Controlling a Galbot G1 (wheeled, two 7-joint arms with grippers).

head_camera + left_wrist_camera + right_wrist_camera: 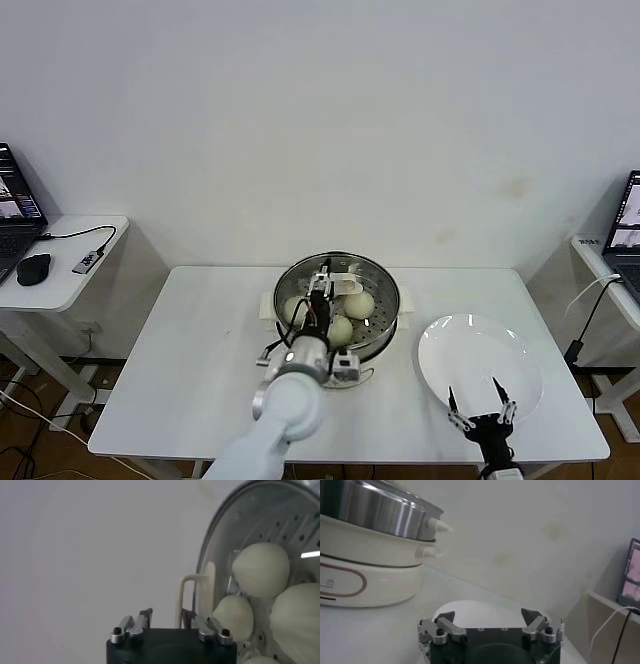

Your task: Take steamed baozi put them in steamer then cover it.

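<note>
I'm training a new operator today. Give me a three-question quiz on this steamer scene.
1. True or false: the glass lid is on the steamer.
2. Which gripper is over the steamer? A) left B) right
3. Fill in: the right gripper hovers open over the white ____.

Key: 1 true; the buns show through it. 2 A; the left gripper is at the lid's handle. 3 plate.

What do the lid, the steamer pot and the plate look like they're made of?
Lid: clear glass, apparently; the baozi show through it, and its handle looks like cream plastic. Steamer pot: shiny brushed metal, likely steel. Plate: glossy white, probably ceramic.
</note>
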